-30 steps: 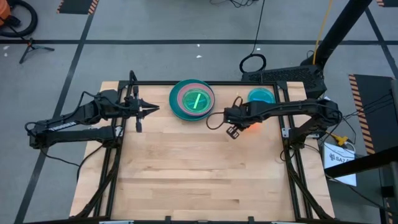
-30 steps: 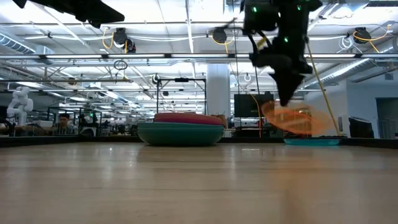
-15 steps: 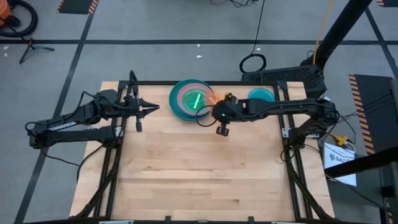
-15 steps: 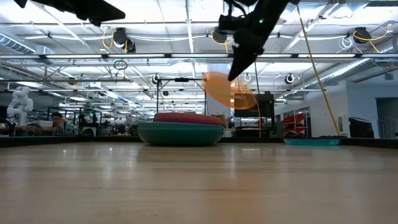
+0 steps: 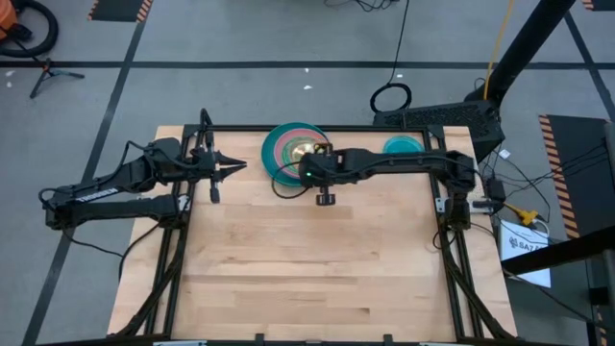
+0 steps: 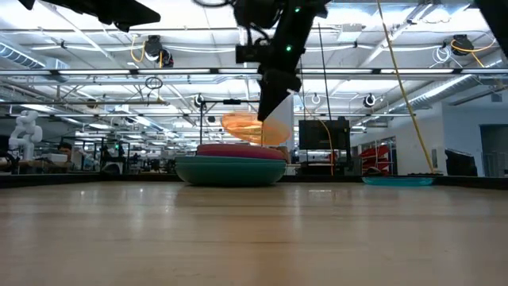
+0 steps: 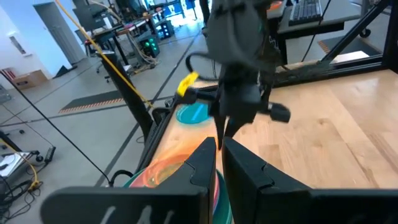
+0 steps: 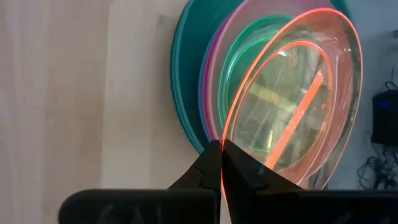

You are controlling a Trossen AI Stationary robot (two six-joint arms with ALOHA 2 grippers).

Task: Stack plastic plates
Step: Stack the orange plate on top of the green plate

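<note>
A stack of plates (image 5: pixel 281 154) (image 6: pixel 230 168) stands on the table near the middle of its far edge, with a large teal plate at the bottom, magenta and pink rims above it and a translucent green one on top (image 8: pixel 233 68). My right gripper (image 5: pixel 315 161) (image 8: pixel 221 155) is shut on a translucent orange plate (image 5: pixel 309 151) (image 6: pixel 254 127) right above the stack. A cyan plate (image 5: pixel 404 146) (image 6: pixel 397 180) lies flat by the far right corner. My left gripper (image 5: pixel 240 167) (image 7: pixel 219 152) waits shut to the left of the stack, above the table. My right gripper pinches the orange plate's rim (image 8: pixel 224 138) between its two fingers. It comes from the table's right side, slanting downward. The plate is tilted, with its free side over the stack's green plate. Whether it touches the stack, I cannot tell.
A dark frame (image 5: pixel 437 178) runs along the table's edges. The wooden top (image 5: pixel 307 259) stretches bare from the middle to the near edge. Beyond the table, the floor holds cables and a black stand (image 5: pixel 452 115).
My right gripper has carried the orange plate from beside the cyan plate toward the table's left and far edge. It rose on the way, then came down over the stack. The plate has stayed tilted in the hold.
</note>
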